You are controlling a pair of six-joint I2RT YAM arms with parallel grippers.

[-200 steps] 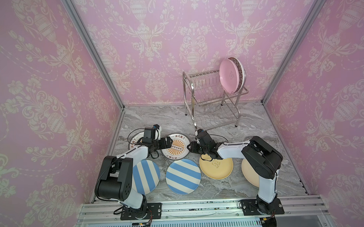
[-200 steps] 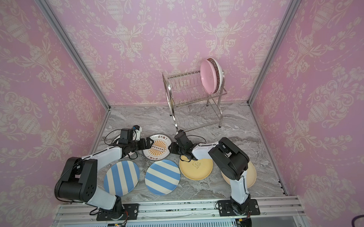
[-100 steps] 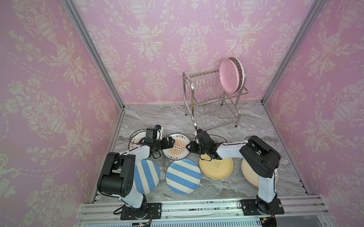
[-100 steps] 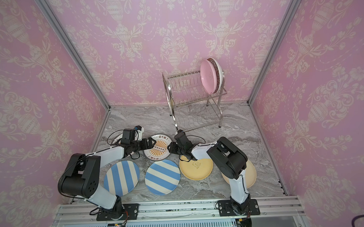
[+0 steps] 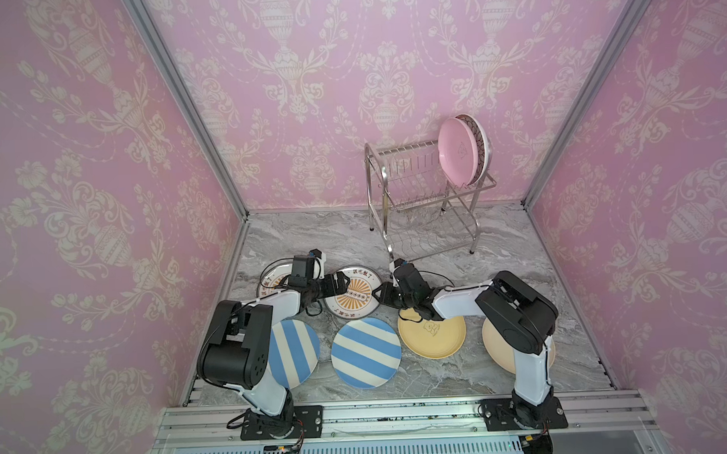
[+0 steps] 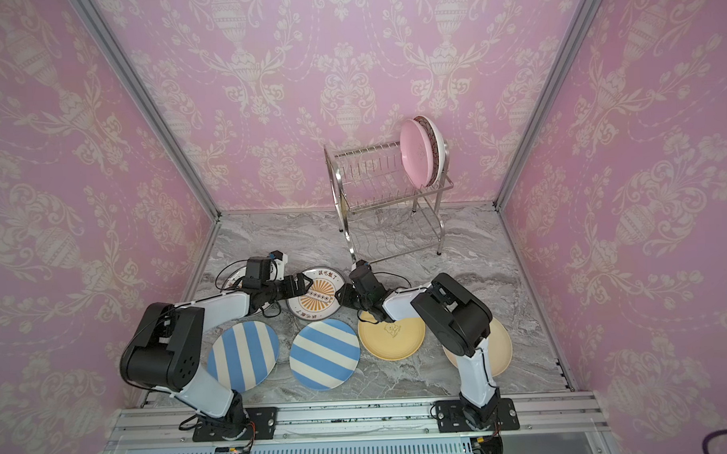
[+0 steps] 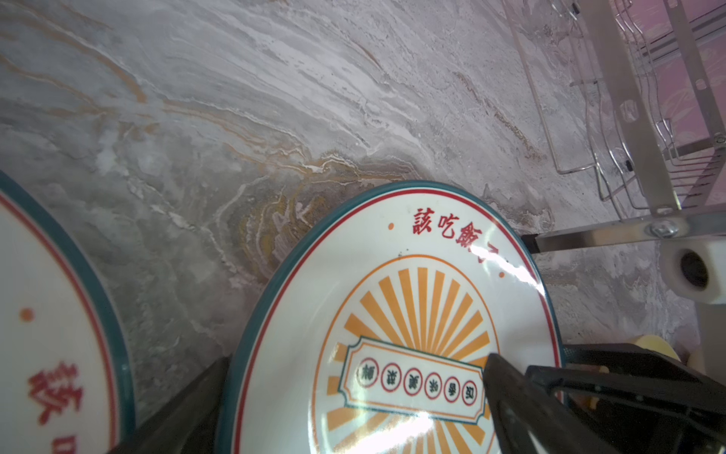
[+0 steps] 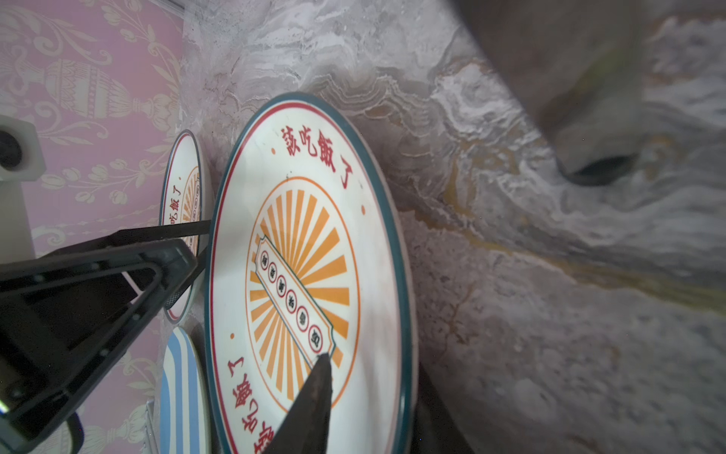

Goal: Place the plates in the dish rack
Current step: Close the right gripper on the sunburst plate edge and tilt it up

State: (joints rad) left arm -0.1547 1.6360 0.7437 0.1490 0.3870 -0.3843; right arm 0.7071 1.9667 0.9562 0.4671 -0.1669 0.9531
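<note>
The sunburst plate (image 5: 351, 293) lies mid-table between the two grippers, which meet it from opposite sides in both top views. The left gripper (image 5: 344, 284) is at its left rim with jaws standing apart, not clamped. In the left wrist view one finger (image 7: 522, 408) reaches over the plate's face while the other finger (image 7: 184, 401) sits under the rim. The right gripper (image 5: 379, 296) is at the right rim, jaws set close around the edge. The right wrist view shows its upper finger (image 8: 314, 401) over the orange rays and its lower finger (image 8: 436, 416) beneath the rim. I cannot tell whether they pinch the plate, or whether the plate is clear of the table (image 5: 500, 248). A second sunburst plate (image 5: 272, 277) lies just left of it, partly under the left arm. Nearer the front lie a striped plate (image 5: 295, 353), a second striped plate (image 5: 366, 352), a yellow plate (image 5: 434, 333) and a beige plate (image 6: 502, 350), the last partly hidden by the right arm. The rack (image 5: 414, 176) stands at the back right, its front left leg right beside the right gripper. A pink plate (image 5: 459, 150) and a dark plate (image 5: 476, 134) stand upright side by side at the right end of its upper tier.
</note>
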